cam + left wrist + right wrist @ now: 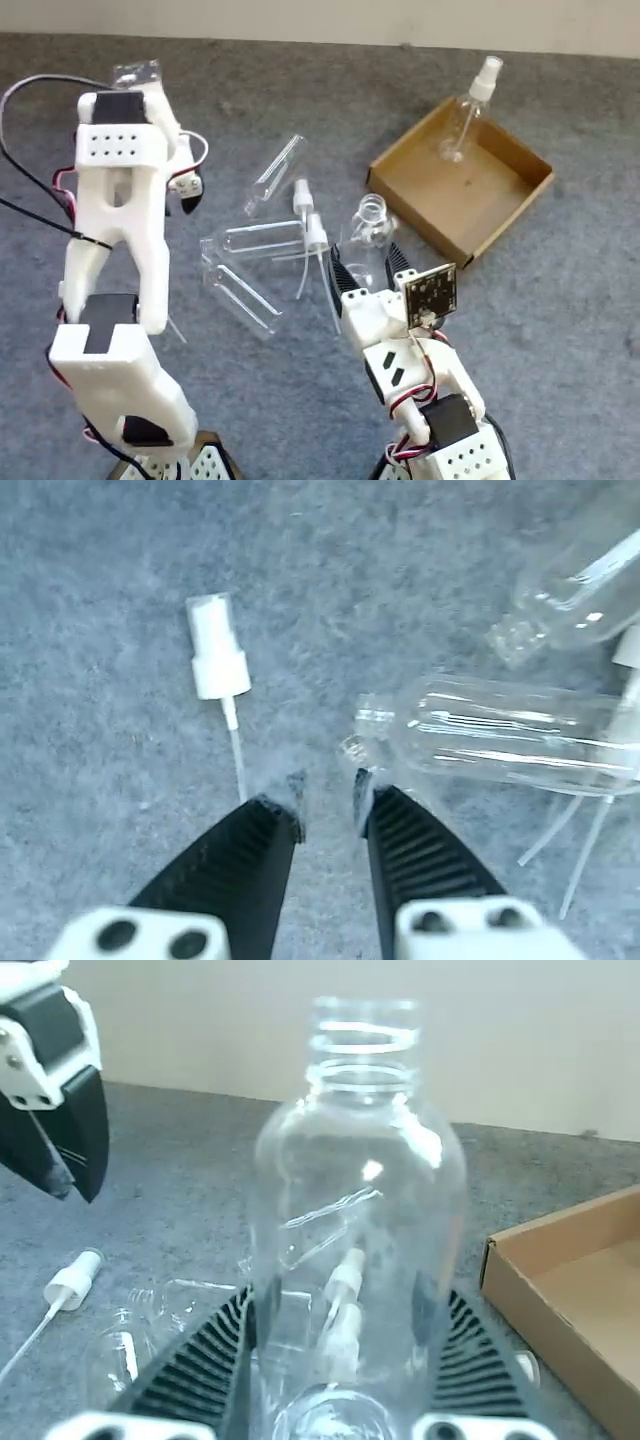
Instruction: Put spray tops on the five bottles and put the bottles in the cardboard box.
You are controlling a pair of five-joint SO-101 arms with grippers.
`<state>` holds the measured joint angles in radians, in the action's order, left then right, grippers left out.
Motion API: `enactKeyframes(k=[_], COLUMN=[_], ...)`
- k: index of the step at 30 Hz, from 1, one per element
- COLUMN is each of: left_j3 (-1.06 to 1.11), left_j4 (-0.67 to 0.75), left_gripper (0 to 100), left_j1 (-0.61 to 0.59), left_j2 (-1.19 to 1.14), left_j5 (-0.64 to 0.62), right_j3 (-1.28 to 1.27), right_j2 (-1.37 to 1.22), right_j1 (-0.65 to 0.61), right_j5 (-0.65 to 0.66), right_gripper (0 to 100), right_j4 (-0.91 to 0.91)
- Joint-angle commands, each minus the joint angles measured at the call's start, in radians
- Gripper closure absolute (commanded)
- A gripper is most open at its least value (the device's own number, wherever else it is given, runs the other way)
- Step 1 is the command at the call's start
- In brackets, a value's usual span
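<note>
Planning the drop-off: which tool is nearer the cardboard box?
Right. The right tool, holding an upright bottle, sits just beside the cardboard box; the left tool is farther away, beyond the loose bottles lying between.

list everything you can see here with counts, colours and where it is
cardboard box: 1, brown, on the carpet beyond the right arm
capped bottle: 1, clear with a white spray top on, leaning in the box
open bottle: 1, clear, upright, no top, in the right hand
lying bottles: 3, clear, no tops, on their sides on the carpet between the arms
spray tops: 4 visible, white with thin tubes, loose on the carpet; one by the left hand, two among the lying bottles, one beside the box
carpet: 1, grey, under everything
arms: 2, white
left hand: 1, black fingers, open, empty
right hand: 1, black fingers, shut on the open bottle
</note>
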<state>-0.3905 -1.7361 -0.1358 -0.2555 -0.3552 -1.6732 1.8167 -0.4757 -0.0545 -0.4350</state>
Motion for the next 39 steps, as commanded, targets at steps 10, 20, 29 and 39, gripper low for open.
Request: enactKeyframes(k=[10, 20, 29, 39], left_j3=[-0.081, -0.062, 0.286, 0.657], left_j4=[0.017, 0.008, 0.029, 0.302], left_gripper=[96, 96, 96, 96], left_j1=[0.226, 0.14, -0.176, -0.325], left_j2=[0.297, 0.317, 0.317, 0.317], left_j5=[0.008, 0.006, 0.034, 0.178], right_j3=[-0.162, -0.162, -0.162, -0.162], right_j2=[0.016, 0.018, 0.018, 0.01], right_j1=[-0.015, -0.01, -0.01, -0.012], right_j5=[-0.009, -0.009, -0.009, -0.009], right_gripper=[87.1, 87.1, 87.1, 87.1], right_j4=[0.031, -0.061, -0.067, -0.068])
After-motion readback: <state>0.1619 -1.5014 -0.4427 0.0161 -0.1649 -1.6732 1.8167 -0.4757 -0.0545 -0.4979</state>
